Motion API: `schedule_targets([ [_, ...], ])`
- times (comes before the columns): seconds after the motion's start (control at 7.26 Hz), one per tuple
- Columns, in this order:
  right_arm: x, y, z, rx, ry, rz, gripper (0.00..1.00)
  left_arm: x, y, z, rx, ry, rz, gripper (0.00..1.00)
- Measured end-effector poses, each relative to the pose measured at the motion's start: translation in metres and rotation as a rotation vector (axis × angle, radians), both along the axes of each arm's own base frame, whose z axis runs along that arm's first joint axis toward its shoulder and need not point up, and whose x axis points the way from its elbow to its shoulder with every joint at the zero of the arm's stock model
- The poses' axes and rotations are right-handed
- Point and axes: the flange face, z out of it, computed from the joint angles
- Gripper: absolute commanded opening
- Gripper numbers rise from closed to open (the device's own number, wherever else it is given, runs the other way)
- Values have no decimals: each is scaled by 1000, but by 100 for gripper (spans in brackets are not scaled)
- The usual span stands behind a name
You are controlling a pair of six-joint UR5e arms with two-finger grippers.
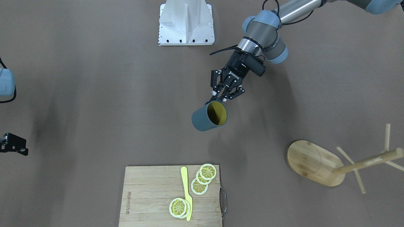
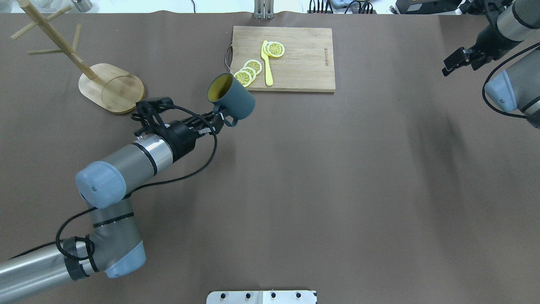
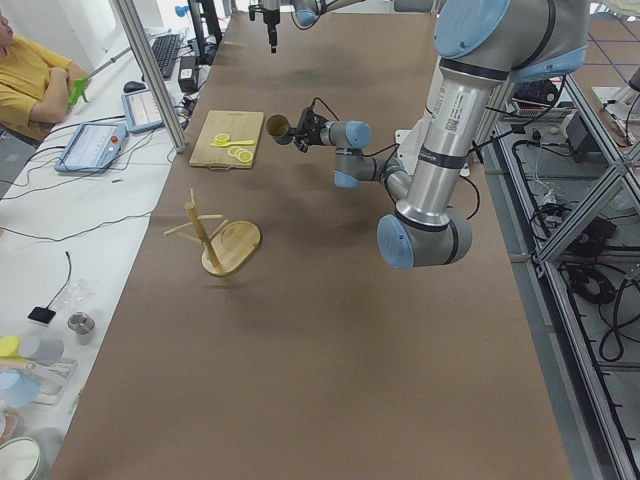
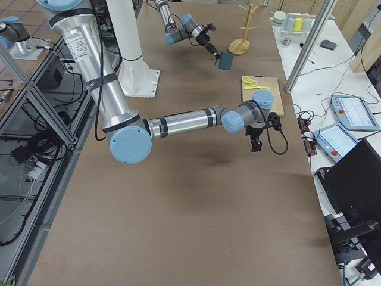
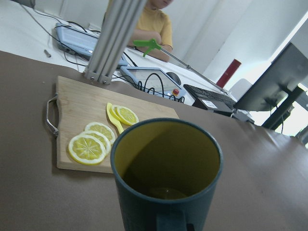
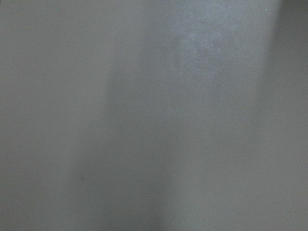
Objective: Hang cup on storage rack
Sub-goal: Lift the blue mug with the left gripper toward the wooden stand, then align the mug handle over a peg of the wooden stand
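Observation:
The dark slate-blue cup (image 2: 234, 100) with the yellow inside is off the table, tilted, its mouth toward the rack side. My left gripper (image 2: 220, 120) is shut on its squarish handle; it also shows in the front view (image 1: 224, 94) above the cup (image 1: 208, 117). The left wrist view looks into the cup (image 5: 166, 168). The bamboo storage rack (image 2: 110, 87) stands at the far left, its pole (image 2: 55, 38) and pegs bare, well apart from the cup. My right gripper (image 2: 448, 69) hangs empty at the far right, its fingers wide apart.
A slatted cutting board (image 2: 303, 63) with lemon slices (image 2: 249, 71) and a yellow knife (image 2: 266, 63) lies at the far edge, just beyond the cup. The robot base plate (image 1: 186, 22) sits at the near edge. An operator sits past the table's far side.

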Motion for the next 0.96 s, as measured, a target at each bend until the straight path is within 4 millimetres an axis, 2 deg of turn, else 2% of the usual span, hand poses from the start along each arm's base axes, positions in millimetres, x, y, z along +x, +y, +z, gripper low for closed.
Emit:
schedule_targets([
  [0.28, 4, -1, -2, 4, -1, 5, 99, -89, -74, 26, -209, 209, 25, 0],
  [0.41, 5, -1, -2, 5, -1, 7, 99, -142, -114, 44, -340, 285, 70, 0],
  [0.55, 6, -1, -2, 6, -1, 9, 99, -188, -146, 64, -472, 346, 105, 0],
  [0.69, 7, -1, -1, 6, -1, 10, 99, -215, -164, 74, -589, 426, 117, 0],
  [0.96, 7, -1, -2, 6, 0, 10, 99, -237, -177, 78, -761, 668, 138, 0],
])
